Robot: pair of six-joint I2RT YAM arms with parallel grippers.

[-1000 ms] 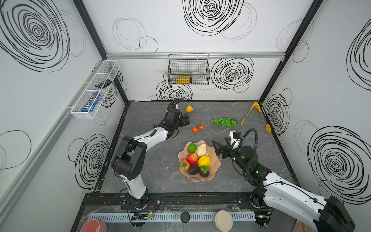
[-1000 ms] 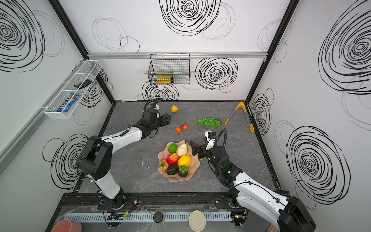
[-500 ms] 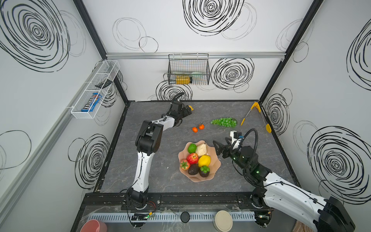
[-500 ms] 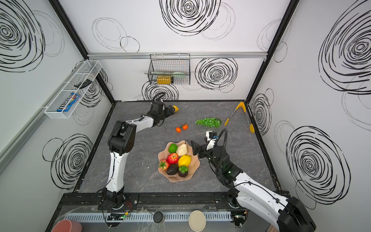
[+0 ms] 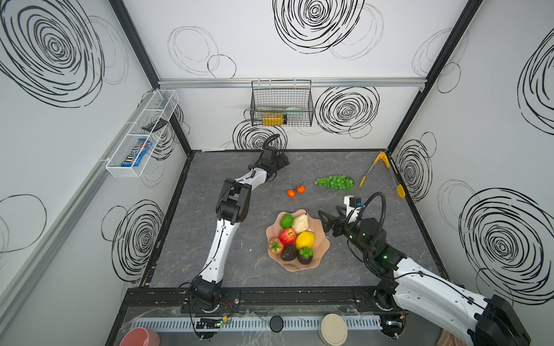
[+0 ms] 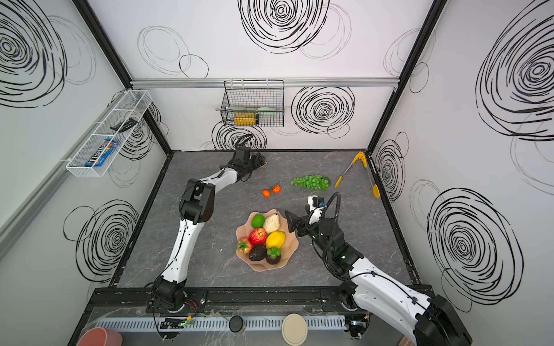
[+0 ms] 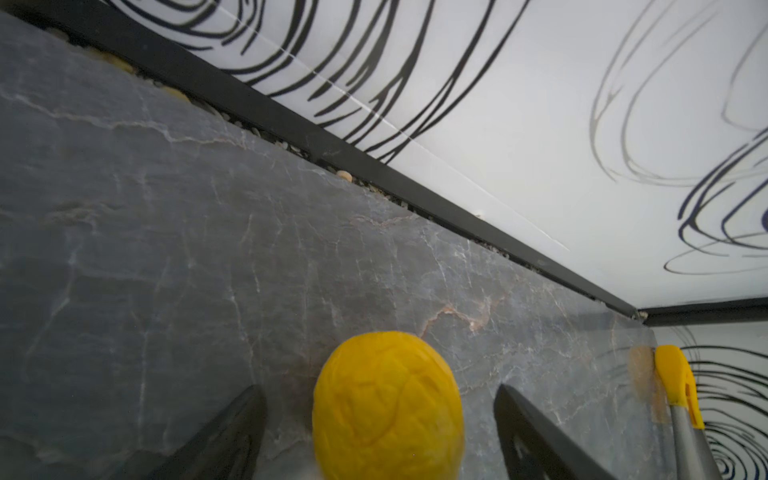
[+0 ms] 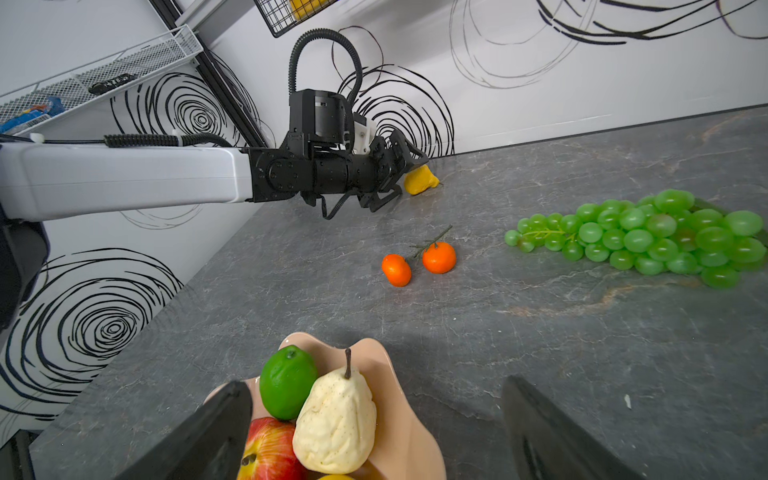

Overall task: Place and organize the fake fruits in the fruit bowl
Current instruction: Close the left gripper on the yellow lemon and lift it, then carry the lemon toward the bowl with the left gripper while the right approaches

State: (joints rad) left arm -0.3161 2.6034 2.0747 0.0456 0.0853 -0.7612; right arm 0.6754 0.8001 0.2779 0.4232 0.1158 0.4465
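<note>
Left gripper [image 7: 380, 419] spread wide, straddling small wrinkled yellow plastic fruit [image 7: 387, 409] at table's 12 o'clock edge, fingers clear of it. Right gripper [image 8: 376, 432] open, empty, at 3 o'clock of scalloped peach-pink fruit bowl [image 5: 320, 250]. Two small oranges [image 5: 295, 191] and green grape bunch [image 5: 334, 181] on grey table [image 5: 186, 239], 12 to 1 o'clock of bowl.

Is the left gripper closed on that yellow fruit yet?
No, open: left gripper jaws straddle the yellow fruit with gaps on both sides.

White swirl-marked walls [image 5: 299, 60] enclose a grey marbled tabletop [image 5: 209, 239].
</note>
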